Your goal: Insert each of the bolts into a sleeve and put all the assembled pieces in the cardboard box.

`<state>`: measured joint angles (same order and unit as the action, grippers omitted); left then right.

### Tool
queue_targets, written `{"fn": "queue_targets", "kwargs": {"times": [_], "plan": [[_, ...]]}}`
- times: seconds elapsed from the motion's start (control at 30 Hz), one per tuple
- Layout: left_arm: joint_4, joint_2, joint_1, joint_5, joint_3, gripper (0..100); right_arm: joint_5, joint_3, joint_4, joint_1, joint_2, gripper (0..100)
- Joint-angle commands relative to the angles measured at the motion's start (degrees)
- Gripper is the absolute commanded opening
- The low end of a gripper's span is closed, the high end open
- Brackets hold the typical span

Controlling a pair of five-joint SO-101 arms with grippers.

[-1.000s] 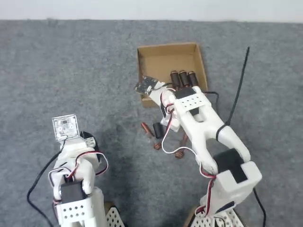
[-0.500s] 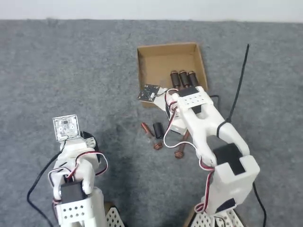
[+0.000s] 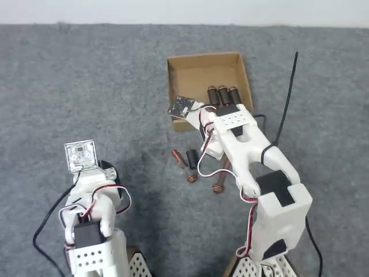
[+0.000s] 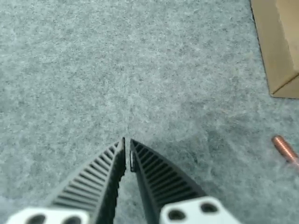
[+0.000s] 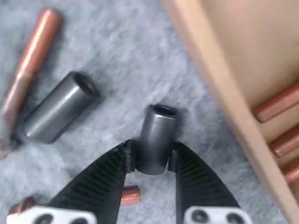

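My right gripper (image 5: 152, 153) is part open around a dark grey sleeve (image 5: 158, 133) on the carpet beside the cardboard box (image 5: 219, 88). In the high view the right arm (image 3: 233, 130) hangs over the box's near edge (image 3: 179, 122). Three assembled pieces (image 3: 222, 95) lie in the box (image 3: 202, 75). A second loose sleeve (image 3: 191, 158) (image 5: 58, 114) lies next to a copper bolt (image 3: 179, 157) (image 5: 28, 70). One more bolt lies nearer the arm. My left gripper (image 4: 127, 145) is shut and empty over bare carpet at the lower left.
Grey carpet covers the whole table. A black cable (image 3: 285, 115) runs up to the right of the box. The left wrist view catches a box corner (image 4: 278, 51) and one bolt (image 4: 285, 148) far off. Wide free carpet lies left of the box.
The right arm has swung slightly and its wrist has turned a little beside the box. The left arm has kept still.
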<state>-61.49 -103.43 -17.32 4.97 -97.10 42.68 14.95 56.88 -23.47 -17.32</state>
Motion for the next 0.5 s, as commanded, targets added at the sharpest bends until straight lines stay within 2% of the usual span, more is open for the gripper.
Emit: {"fn": "queue_targets", "kwargs": {"times": [0.0, 0.23, 0.47], "plan": [[0.1, -0.1, -0.3, -0.6, 0.6, 1, -0.8, -3.3, -1.0, 0.6, 0.9, 0.1], [0.1, -0.1, -0.3, -0.6, 0.6, 1, -0.8, -3.3, -0.3, 1.0, 1.5, 2.6], [0.4, -0.1, -0.3, -0.6, 0.6, 1, -1.1, -9.0, 10.9, 1.5, 1.5, 2.6]]}}
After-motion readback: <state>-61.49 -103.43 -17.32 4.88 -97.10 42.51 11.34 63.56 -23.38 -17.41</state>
